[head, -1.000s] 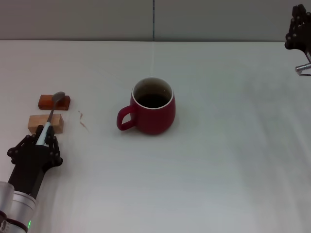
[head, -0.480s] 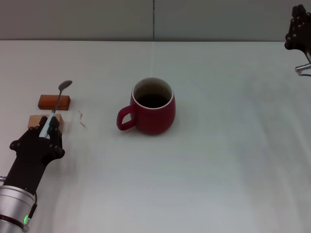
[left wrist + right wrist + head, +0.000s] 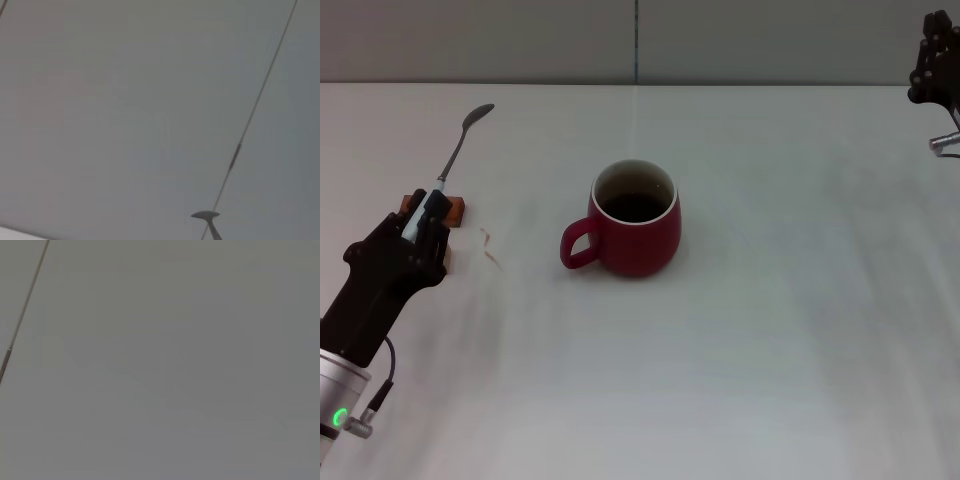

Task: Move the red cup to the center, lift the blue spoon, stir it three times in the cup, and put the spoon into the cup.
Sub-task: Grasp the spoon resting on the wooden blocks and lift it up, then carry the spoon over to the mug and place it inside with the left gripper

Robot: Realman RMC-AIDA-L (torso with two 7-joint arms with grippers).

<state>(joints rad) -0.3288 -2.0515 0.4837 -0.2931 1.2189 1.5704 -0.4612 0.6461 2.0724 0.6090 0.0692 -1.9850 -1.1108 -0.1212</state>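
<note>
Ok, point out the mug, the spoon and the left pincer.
mug [image 3: 640, 238]: head view, on its red outer wall.
spoon [image 3: 457, 150]: head view, on the grey metal neck.
left pincer [image 3: 424, 216]: head view, between its fingertips, shut on the spoon's handle.

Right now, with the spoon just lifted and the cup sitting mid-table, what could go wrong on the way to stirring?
1. The left gripper holds the spoon only at its handle end, with the bowl far out; it may swivel or slip during travel.
2. The cup has its handle toward the approaching arm; a low path could knock it.
3. A wooden block lies right beside the fingers and could get nudged.

The right gripper is parked far away.
</note>
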